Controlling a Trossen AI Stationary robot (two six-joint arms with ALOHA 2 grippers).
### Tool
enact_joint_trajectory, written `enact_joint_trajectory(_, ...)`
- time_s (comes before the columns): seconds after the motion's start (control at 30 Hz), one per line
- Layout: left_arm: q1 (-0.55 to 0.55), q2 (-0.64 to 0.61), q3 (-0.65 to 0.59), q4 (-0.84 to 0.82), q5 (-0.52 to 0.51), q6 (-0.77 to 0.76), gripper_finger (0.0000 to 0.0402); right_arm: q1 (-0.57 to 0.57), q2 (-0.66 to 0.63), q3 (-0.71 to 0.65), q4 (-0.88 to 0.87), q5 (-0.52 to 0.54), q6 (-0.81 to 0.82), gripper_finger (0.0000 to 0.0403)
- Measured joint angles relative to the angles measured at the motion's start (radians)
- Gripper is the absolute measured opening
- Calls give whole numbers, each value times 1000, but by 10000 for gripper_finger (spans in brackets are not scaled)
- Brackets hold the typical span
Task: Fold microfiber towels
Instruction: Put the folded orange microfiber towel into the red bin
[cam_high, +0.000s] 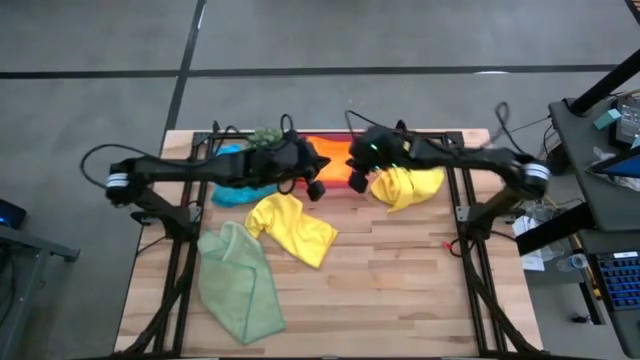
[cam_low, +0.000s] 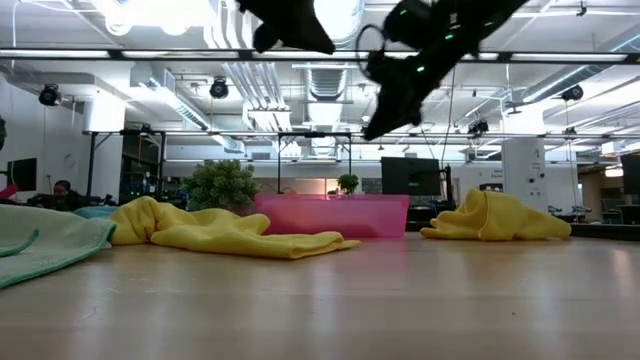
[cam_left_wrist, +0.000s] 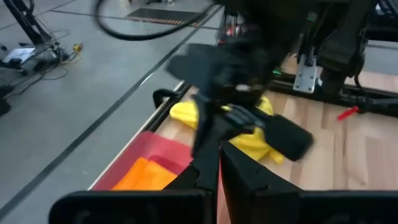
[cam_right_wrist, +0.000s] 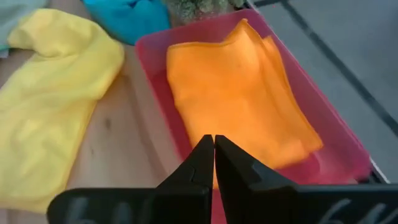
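Note:
A folded orange towel (cam_right_wrist: 242, 87) lies flat in the pink tray (cam_right_wrist: 339, 137) at the table's far middle. One yellow towel (cam_high: 292, 228) lies crumpled at the centre. Another yellow towel (cam_high: 408, 186) is bunched right of the tray. A light green towel (cam_high: 240, 280) is spread at the near left. A teal towel (cam_high: 232, 190) lies partly under my left arm. My left gripper (cam_left_wrist: 217, 177) is shut and empty, raised over the tray. My right gripper (cam_right_wrist: 214, 155) is shut and empty, hanging over the orange towel's near edge.
A small spiky green plant (cam_high: 265, 135) stands at the far edge, left of the tray. The arms' black frames (cam_high: 180, 250) run down both table sides. Bare wood (cam_high: 400, 290) lies at the near right. Both grippers hang well above the tabletop (cam_low: 385, 110).

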Motion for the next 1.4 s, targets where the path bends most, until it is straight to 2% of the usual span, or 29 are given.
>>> enact_joint_trajectory(0.23, -2, -133, -210, 119, 0, -1, 1, -83, 291, 302, -102, -264, -69, 8)
enact_joint_trajectory(0.43, -1, -207, -320, 207, 0, -2, 1, -112, 468, 462, -191, -286, -78, 8)
enact_joint_trajectory(0.5, -1, -227, -342, 216, 0, -2, 1, -119, 504, 488, -193, -273, -69, 8)
enact_joint_trajectory(0.63, -1, -250, -365, 230, 0, 3, 1, -122, 564, 519, -244, -179, -60, 8)
enact_joint_trajectory(0.8, -1, -257, -364, 251, 0, 36, 1, -123, 582, 515, -264, -88, -63, 8)
enact_joint_trajectory(0.97, -1, -256, -364, 261, 0, 50, 1, -124, 582, 501, -333, 55, -94, 8)
enact_joint_trajectory(1.13, 0, -252, -364, 264, 0, 50, 1, -126, 581, 498, -404, 74, -126, 8)
enact_joint_trajectory(1.4, 0, -250, -364, 262, 0, 50, 1, -126, 583, 468, -425, 74, -151, 8)
